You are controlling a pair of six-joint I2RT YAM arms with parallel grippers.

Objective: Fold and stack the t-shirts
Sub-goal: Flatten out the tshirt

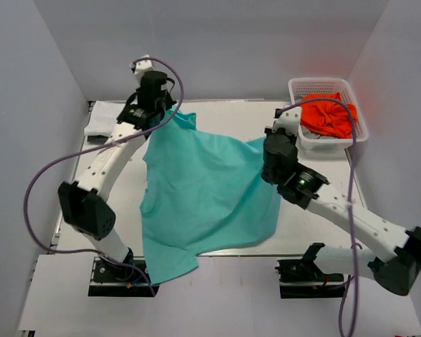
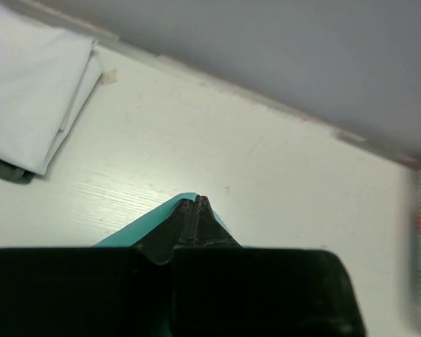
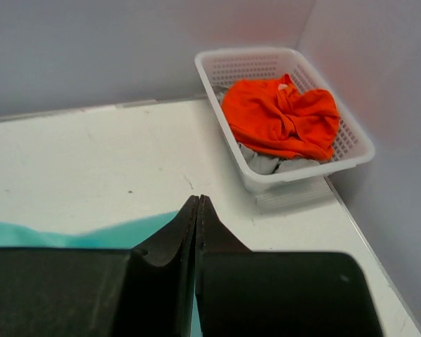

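Note:
A teal t-shirt (image 1: 203,193) hangs stretched between my two grippers above the table, its lower hem trailing over the near edge. My left gripper (image 1: 170,112) is shut on its far left corner; the teal cloth (image 2: 151,221) shows beside the closed fingertips. My right gripper (image 1: 266,149) is shut on its right edge; teal cloth (image 3: 91,235) shows under the closed fingers. A folded white t-shirt (image 1: 104,121) lies at the far left, also in the left wrist view (image 2: 35,105). An orange t-shirt (image 1: 328,116) lies in the basket, also in the right wrist view (image 3: 284,116).
A white plastic mesh basket (image 1: 358,105) stands at the far right corner; grey-white cloth (image 3: 263,161) lies under the orange shirt in it. Grey walls close the table on three sides. Purple cables loop from both arms.

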